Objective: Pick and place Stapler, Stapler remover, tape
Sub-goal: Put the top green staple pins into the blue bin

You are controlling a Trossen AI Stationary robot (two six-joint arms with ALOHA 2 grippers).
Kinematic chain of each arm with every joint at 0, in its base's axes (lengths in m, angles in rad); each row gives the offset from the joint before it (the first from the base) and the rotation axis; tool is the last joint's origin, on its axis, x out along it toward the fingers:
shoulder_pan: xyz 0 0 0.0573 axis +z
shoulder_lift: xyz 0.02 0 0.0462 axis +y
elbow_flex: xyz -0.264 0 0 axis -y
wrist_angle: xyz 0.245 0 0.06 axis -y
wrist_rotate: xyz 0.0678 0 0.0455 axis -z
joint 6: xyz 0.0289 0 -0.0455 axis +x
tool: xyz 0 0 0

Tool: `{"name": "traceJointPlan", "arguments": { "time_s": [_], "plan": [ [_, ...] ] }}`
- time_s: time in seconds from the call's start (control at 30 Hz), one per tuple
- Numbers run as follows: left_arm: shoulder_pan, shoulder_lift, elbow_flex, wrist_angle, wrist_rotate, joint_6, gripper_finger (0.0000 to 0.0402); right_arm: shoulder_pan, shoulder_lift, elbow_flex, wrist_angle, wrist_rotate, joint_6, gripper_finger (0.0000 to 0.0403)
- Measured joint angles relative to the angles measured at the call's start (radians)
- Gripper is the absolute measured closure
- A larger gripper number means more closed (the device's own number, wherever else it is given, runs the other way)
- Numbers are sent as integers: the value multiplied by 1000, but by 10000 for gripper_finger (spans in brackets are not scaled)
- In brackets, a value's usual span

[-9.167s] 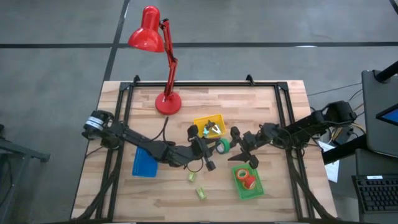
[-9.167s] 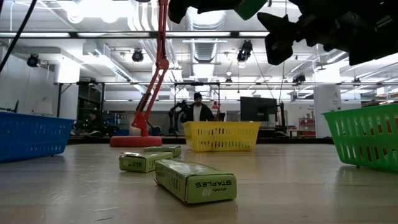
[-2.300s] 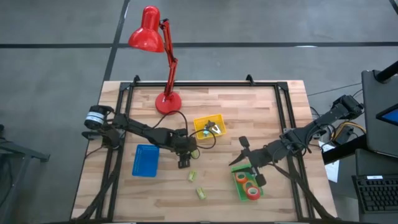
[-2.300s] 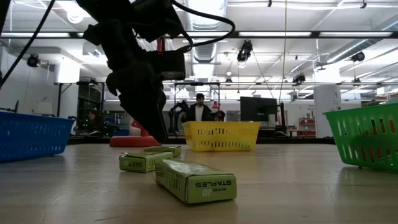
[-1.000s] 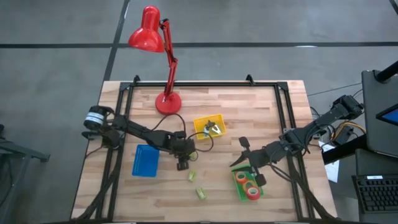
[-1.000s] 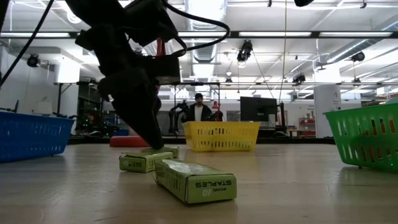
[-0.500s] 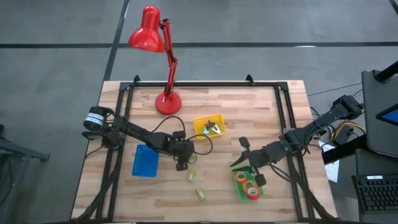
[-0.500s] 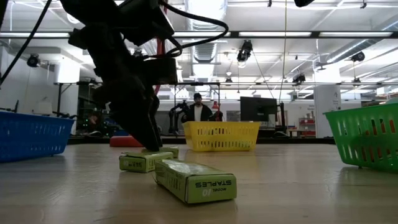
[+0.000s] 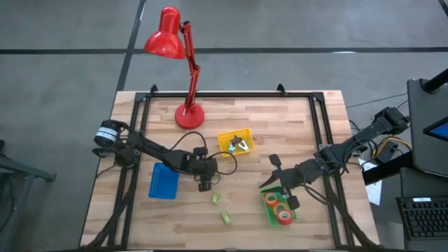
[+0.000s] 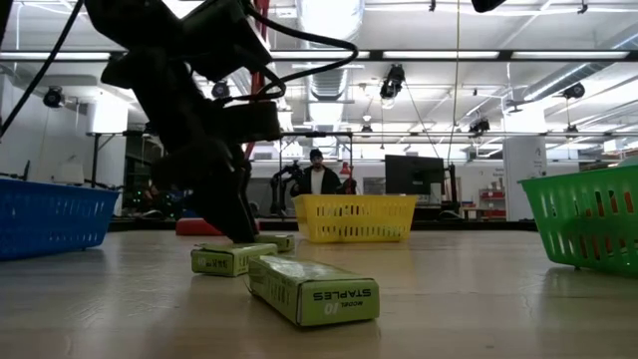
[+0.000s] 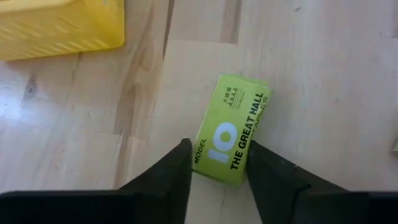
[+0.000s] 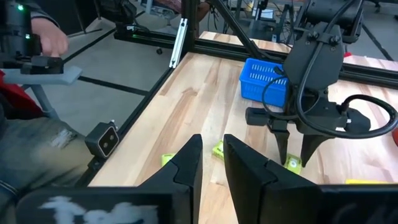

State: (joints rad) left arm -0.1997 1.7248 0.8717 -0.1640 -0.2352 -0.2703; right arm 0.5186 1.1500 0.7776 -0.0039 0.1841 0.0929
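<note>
Cardboard: lime-green oblong staple box (image 11: pixel 231 137) sits between the left tool's (image 11: pixel 217 169) open, empty fingers; light, rigid, grip its long sides.

On your bench (image 9: pixel 294 119) the lamp's base (image 9: pixel 189 115) sits at the far edge, left of centre. Nearer you, about mid-bench, stands one open basket (image 9: pixel 235 142), with a second basket (image 9: pixel 164 181) to its left and nearer. A third basket (image 9: pixel 279 207) stands to the right, near the front, with the tape rolls (image 9: pixel 280 207) lying inside it. Three staple boxes lie between the second and third baskets: one (image 9: pixel 206 183) under the left tool (image 9: pixel 204 185), its fingers straddling one end, another (image 9: pixel 216 199) just in front, and a third (image 9: pixel 225 217) nearest the front edge. The right tool (image 9: pixel 277 176) hangs just behind the third basket.
</note>
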Motion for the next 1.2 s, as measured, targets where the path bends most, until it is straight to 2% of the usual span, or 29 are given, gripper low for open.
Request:
{"name": "traceJointPlan", "arguments": {
  "time_s": [0.17, 0.37, 0.53, 0.73, 0.87, 1.2],
  "plan": [
    [0, 0, -6, 15, 0, 0, 285, 0, 0, 0, 0, 0, 0, 341],
    [0, -8, -6, 21, 0, 1, 274, 0, 0, 0, 0, 1, 0, 341],
    [-1, -43, 23, -46, 39, 2, 276, 0, 0, 0, 0, 0, 0, 346],
    [-6, -116, 77, -211, 128, -39, 282, 0, 0, -2, -8, 1, 0, 343],
    [-17, -192, 100, -362, 197, -130, 279, 0, 0, -2, -9, 0, 0, 339],
    [-134, -432, 89, -741, 195, -491, 280, 0, 0, -2, -19, 0, 4, 349]
  ]
}}
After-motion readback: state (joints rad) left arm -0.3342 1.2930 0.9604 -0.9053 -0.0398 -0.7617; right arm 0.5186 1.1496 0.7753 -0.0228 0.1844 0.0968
